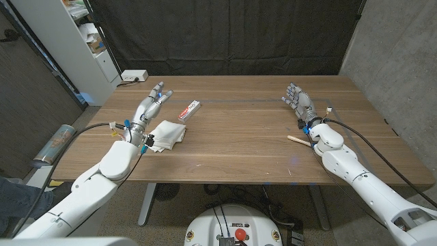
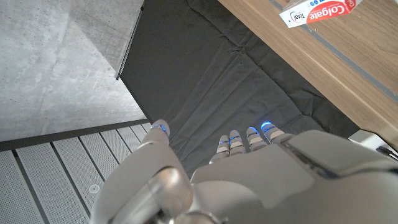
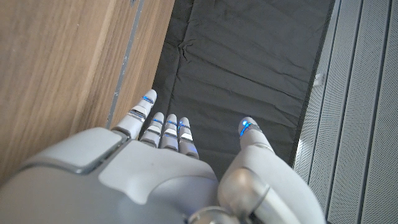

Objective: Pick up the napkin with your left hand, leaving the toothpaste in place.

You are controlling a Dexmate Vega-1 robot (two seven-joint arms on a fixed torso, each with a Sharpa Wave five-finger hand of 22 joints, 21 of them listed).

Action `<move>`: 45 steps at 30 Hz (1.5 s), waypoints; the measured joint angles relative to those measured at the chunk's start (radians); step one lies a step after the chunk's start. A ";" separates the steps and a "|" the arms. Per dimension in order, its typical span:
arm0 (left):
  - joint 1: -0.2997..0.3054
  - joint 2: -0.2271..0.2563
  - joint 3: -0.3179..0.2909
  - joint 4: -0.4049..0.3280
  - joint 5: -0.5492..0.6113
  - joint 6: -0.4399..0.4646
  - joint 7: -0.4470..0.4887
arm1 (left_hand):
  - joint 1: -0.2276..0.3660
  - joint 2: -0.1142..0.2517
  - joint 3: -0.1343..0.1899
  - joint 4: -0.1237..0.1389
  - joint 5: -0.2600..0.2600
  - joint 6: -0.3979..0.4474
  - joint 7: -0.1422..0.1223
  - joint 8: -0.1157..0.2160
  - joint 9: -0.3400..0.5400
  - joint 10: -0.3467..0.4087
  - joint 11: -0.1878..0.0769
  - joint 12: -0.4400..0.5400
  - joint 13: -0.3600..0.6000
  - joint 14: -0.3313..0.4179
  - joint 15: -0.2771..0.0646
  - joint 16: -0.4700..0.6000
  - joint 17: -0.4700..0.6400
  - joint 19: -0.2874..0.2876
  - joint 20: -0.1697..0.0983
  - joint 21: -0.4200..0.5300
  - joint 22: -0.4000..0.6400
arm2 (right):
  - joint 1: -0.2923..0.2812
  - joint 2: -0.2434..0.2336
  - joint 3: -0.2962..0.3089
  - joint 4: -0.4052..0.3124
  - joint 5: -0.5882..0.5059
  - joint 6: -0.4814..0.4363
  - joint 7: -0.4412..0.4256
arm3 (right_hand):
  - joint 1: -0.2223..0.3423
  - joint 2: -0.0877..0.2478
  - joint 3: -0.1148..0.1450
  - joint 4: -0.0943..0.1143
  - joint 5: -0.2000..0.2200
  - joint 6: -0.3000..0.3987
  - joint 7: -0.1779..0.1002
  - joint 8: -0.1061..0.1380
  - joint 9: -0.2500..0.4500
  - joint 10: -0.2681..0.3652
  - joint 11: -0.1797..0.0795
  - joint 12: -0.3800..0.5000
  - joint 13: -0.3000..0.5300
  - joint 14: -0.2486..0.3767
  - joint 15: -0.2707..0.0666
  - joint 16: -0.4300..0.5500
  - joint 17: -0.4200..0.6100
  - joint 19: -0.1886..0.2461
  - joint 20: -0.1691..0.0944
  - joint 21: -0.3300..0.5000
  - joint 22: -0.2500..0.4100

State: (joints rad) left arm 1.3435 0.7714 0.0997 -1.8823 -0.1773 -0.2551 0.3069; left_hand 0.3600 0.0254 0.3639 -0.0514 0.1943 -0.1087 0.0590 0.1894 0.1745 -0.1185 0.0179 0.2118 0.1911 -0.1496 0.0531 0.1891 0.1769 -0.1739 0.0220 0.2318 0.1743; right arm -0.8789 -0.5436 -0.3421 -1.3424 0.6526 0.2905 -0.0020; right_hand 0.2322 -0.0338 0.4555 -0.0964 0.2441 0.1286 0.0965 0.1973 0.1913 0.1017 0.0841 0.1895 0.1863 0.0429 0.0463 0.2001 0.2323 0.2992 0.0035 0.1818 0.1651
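Napkin (image 1: 168, 134) not yet picked up; we had both robot hands free.

Our left robot hand (image 1: 151, 104) w/ fingers spread, holding nothing, sat above the table (image 1: 246, 150) just beside the white folded napkin, which lay by that forearm. Grasp & lift remained, in our judgement. Toothpaste (image 1: 189, 109) lay near the napkin's far corner, untouched; left wrist view read "Colgate" & "Total" on it. Right robot hand (image 1: 298, 100) also spread, nothing in it, well apart.
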 measured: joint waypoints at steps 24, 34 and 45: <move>0.030 0.030 -0.048 -0.026 0.044 0.025 -0.007 | 0.000 0.000 0.000 -0.008 0.000 0.005 -0.005 0.000 0.000 0.000 0.000 0.000 0.000 0.000 0.000 0.000 0.000 0.000 0.000 -0.006 0.000 | -0.009 -0.009 -0.005 -0.039 -0.017 -0.024 -0.029 | 0.000 0.000 0.000 0.000 0.000 0.000 0.000 0.000 0.000 0.000 0.000 0.000 0.000 0.000 0.000 0.000 -0.005 0.000 0.000 0.000 0.000; 0.054 0.036 -0.071 -0.052 0.086 0.046 0.004 | 0.000 0.000 0.004 -0.012 0.000 0.005 -0.005 0.000 0.000 0.000 0.000 0.000 0.000 0.000 0.000 0.000 0.000 0.000 0.000 -0.010 0.000 | -0.007 -0.003 -0.009 -0.040 -0.022 -0.024 -0.032 | 0.000 0.000 -0.004 -0.004 0.000 0.000 0.000 0.000 0.000 0.000 0.000 0.000 0.000 0.000 0.000 0.000 -0.005 0.000 0.000 0.000 0.000; 0.079 0.036 -0.092 -0.092 0.138 0.078 0.028 | 0.004 0.004 0.000 -0.016 0.000 0.005 -0.005 0.000 0.000 0.000 0.000 0.000 0.000 0.000 0.000 0.000 0.000 0.000 0.000 -0.014 0.000 | -0.001 0.003 -0.012 -0.039 -0.023 -0.021 -0.030 | 0.000 0.000 -0.004 -0.004 -0.001 0.000 0.000 0.000 0.000 0.000 0.000 0.000 0.000 0.000 0.000 0.000 -0.005 0.000 0.000 0.000 0.000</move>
State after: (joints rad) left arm 1.4228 0.8077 0.0075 -1.9740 -0.0393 -0.1769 0.3346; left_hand 0.3639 0.0293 0.3638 -0.0677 0.1943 -0.1033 0.0535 0.1894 0.1745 -0.1185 0.0179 0.2119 0.1911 -0.1496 0.0530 0.1891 0.1770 -0.1738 0.0219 0.2176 0.1742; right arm -0.8800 -0.5410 -0.3536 -1.3817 0.6300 0.2691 -0.0319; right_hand 0.2322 -0.0338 0.4512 -0.1006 0.2434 0.1286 0.0965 0.1973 0.1913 0.1017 0.0841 0.1895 0.1865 0.0429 0.0463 0.2001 0.2277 0.2992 0.0035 0.1817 0.1652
